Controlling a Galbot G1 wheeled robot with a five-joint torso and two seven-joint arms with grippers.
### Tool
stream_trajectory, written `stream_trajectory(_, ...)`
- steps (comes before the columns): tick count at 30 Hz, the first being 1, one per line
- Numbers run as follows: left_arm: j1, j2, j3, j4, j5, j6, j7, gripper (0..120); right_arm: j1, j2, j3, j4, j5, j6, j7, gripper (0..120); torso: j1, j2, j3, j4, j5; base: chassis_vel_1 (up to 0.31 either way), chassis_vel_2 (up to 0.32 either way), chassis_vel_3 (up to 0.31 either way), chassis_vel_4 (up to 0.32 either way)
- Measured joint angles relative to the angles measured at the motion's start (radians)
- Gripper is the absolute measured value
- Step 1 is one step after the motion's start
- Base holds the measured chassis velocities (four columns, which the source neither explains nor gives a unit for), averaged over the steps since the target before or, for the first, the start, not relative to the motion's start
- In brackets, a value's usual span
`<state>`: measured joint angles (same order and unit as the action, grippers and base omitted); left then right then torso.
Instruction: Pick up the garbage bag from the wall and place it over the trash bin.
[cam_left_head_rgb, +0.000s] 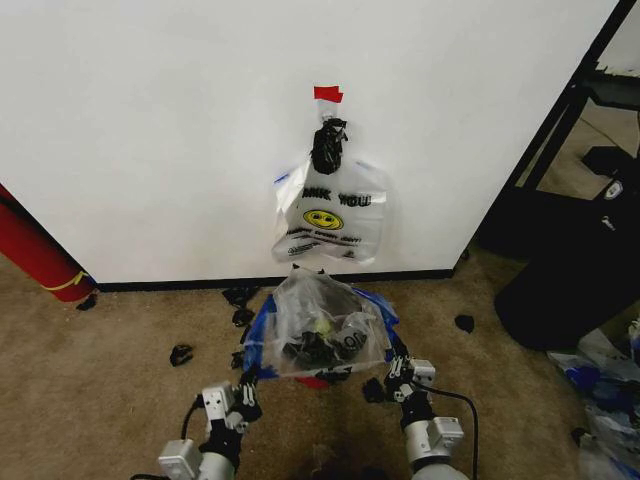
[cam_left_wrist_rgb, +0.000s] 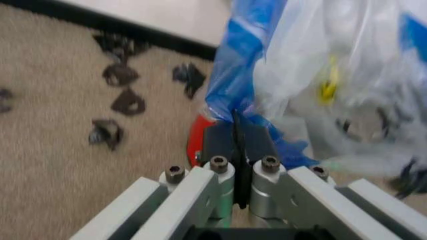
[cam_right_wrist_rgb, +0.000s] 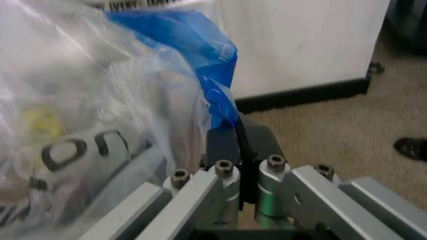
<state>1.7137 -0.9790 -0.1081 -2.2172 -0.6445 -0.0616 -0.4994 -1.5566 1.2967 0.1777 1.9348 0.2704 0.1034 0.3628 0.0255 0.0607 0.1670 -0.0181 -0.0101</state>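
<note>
- With both claws pinching the same bag, the left gripper (cam_left_head_rgb: 243, 388) in the lower middle of the head view has its fingers pressed together on a blue side stripe of the garbage bag (cam_left_head_rgb: 318, 328); the right gripper (cam_left_head_rgb: 400, 378) clamps the opposite blue edge, so the bag hangs stretched between them, low at centre frame.
- Beneath the bag a sliver of red shows, which I take for the base of the trash bin (cam_left_head_rgb: 315, 381); the rim is hidden, so I cannot tell whether the mouth has caught it.
- The film is thin: pull the sides apart too hard and it could tear or slip from a pinch; lower it off-centre and one side may miss the rim, or the light bin may tip.
- Just above, the wall (cam_left_head_rgb: 150, 120) and its baseboard stand near, another bag (cam_left_head_rgb: 330, 215) hanging there; forward room is short.
- Black scraps (cam_left_head_rgb: 181, 354) dot the carpet at lower left; dark clutter crowds the right edge; open carpet lies on both sides.
</note>
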Motion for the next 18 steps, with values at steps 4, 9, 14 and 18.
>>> stream_trajectory(4, -0.057, 0.015, 0.031, 0.028, -0.050, 0.070, -0.038, 0, 0.023, -0.019, -0.008, -0.002, 0.053, -0.076, 0.004, 0, 0.000, 0.000, 0.000, 0.0000, 0.0001, 0.000, 0.000, 0.000, 0.000)
stream_trajectory(9, -0.120, 0.024, 0.058, 0.056, -0.100, 0.140, -0.069, 0, 0.052, -0.041, -0.009, -0.009, 0.109, -0.162, 0.005, 0, 0.000, 0.000, 0.000, 0.0000, 0.0000, 0.000, 0.000, 0.000, 0.000)
stream_trajectory(14, -0.176, 0.023, 0.082, 0.098, -0.112, 0.156, -0.079, 0, 0.083, -0.059, -0.009, -0.022, 0.154, -0.206, 0.014, 0, 0.000, 0.000, 0.000, 0.0000, 0.0001, 0.000, 0.000, 0.000, 0.000)
stream_trajectory(18, -0.231, 0.006, 0.104, 0.143, -0.114, 0.156, -0.091, 0, 0.126, -0.062, -0.013, -0.053, 0.203, -0.235, 0.029, 0, 0.000, 0.000, 0.000, -0.0001, -0.0001, 0.000, 0.000, 0.000, 0.000)
